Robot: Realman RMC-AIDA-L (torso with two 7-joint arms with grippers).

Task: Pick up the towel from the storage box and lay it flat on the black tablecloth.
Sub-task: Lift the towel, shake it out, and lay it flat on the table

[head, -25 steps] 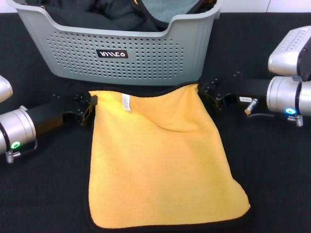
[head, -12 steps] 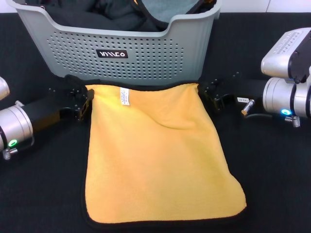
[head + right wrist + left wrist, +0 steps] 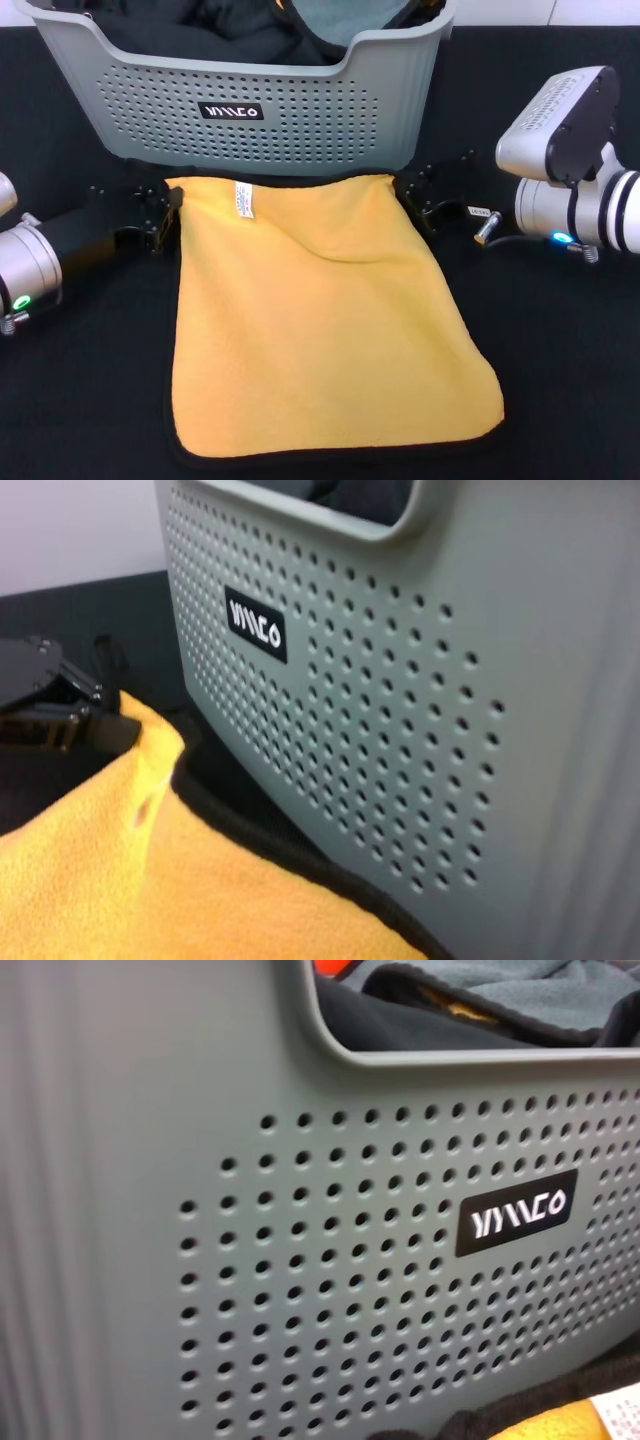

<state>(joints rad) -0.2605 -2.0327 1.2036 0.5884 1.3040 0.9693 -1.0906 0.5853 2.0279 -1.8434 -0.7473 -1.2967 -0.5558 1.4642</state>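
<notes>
Head view shows the towel (image 3: 325,320) spread nearly flat on the black tablecloth (image 3: 560,380), its far edge just in front of the storage box (image 3: 250,110); it looks light, soft and limp, so the far corners are the sensible places to hold it. The left gripper (image 3: 165,212) lies low at the far left corner and the right gripper (image 3: 410,195) at the far right corner. Both grippers' fingers pinch the cloth.
</notes>
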